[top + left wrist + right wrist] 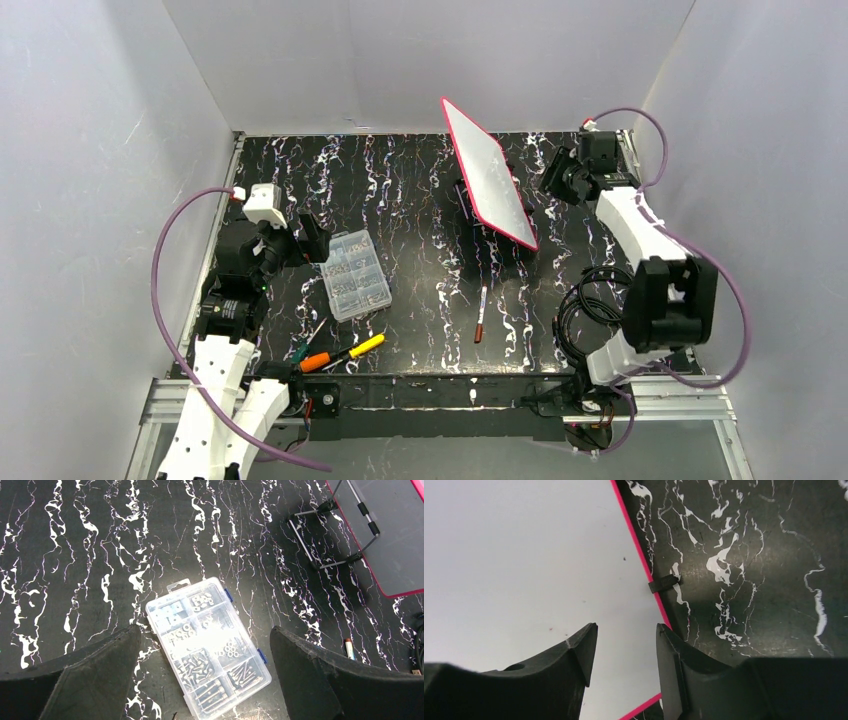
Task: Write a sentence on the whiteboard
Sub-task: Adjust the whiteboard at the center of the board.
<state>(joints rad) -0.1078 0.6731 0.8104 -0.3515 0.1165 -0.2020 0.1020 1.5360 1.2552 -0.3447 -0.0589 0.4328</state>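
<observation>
Step in hand: approach to the board; judged to be before any writing.
Task object: flat rectangular white whiteboard with thin pink-red rim (490,180), propped tilted on a thin metal wire stand (305,542), far centre-right of the black white-veined desk (420,200).
Sentence: none legible; the part of the face seen from the right wrist is blank apart from a few specks.
Right hand (626,630): fingers partly apart, nothing between them, close over the board's right edge.
Left hand (205,630): fingers spread wide, empty, above the clear plastic compartment box of small hardware (352,275), left of centre.
Writing tool: slim marker pen with dark red cap (481,315), lying loose on the desk, near side of the board, apart from both hands.
Next move requires: in my judgement, grasping the marker and uncapping it before its tip meets the board.
</observation>
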